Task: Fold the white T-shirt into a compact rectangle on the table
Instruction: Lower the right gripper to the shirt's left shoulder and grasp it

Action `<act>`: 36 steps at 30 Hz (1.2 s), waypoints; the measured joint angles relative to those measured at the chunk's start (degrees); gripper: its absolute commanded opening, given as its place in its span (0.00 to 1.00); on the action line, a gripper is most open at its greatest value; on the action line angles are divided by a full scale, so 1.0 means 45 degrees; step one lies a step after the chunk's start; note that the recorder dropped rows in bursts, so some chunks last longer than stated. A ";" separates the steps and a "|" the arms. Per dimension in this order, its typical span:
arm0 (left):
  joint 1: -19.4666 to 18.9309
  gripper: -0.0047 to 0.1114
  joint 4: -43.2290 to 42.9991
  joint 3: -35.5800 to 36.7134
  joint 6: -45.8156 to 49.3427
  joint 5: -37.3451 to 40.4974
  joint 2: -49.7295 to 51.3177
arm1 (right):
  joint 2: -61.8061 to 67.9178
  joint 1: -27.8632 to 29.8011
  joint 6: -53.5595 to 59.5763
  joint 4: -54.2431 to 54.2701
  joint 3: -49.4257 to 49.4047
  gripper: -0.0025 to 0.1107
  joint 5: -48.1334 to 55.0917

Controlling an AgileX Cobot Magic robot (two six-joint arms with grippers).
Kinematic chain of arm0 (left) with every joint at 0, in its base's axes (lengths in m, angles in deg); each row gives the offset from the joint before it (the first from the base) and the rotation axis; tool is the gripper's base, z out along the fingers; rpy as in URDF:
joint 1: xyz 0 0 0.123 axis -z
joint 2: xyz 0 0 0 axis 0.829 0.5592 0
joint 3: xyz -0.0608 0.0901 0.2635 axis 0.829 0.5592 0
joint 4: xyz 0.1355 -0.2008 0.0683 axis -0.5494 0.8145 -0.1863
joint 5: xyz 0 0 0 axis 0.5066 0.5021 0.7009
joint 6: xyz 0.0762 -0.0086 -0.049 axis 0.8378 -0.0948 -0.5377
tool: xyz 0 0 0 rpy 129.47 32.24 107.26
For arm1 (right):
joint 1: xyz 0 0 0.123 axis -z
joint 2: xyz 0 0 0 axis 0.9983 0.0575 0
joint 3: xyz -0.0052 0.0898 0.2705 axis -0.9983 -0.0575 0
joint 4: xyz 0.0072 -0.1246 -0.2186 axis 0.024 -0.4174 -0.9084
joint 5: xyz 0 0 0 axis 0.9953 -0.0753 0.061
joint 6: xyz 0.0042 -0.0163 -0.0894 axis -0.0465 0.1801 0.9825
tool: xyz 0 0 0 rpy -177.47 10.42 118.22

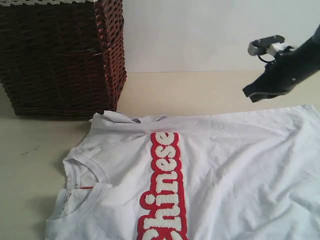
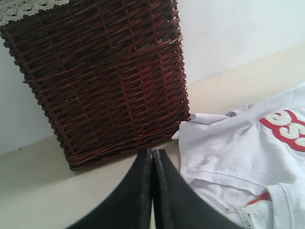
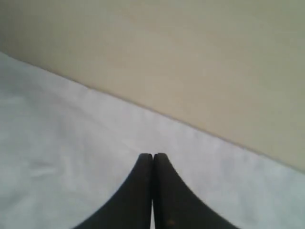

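Note:
The white T-shirt (image 1: 225,170) lies spread flat on the table (image 1: 190,92), its red-outlined fuzzy letters running down the middle and its ribbed neck with an orange tag at the lower left. Its far sleeve is crumpled beside the basket. My right gripper (image 1: 248,93) hovers shut above the shirt's far edge at the right; in the right wrist view the right gripper (image 3: 153,155) holds nothing over the white T-shirt (image 3: 57,157). My left gripper (image 2: 152,151) is shut and empty, well above the table in front of the basket, left of the white T-shirt (image 2: 228,148). It does not show in the exterior view.
A tall dark brown wicker basket (image 1: 60,55) with a lace rim stands at the back left, close to the shirt's sleeve; the wicker basket (image 2: 105,81) fills much of the left wrist view. A pale wall rises behind the table.

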 measured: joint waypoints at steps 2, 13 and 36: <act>0.0000 0.04 0.0000 0.0000 0.0000 0.0000 0.0000 | -0.0284 -0.0525 0.1415 0.1585 0.0000 0.06 0.0165; 0.0000 0.04 0.0000 0.0000 0.0000 0.0000 0.0000 | 0.1048 -0.4161 1.3779 1.0848 0.0000 0.37 0.1135; 0.0000 0.04 0.0000 0.0000 0.0000 0.0024 0.0000 | 0.4424 -0.4621 1.6250 1.4119 0.0260 0.11 -0.0660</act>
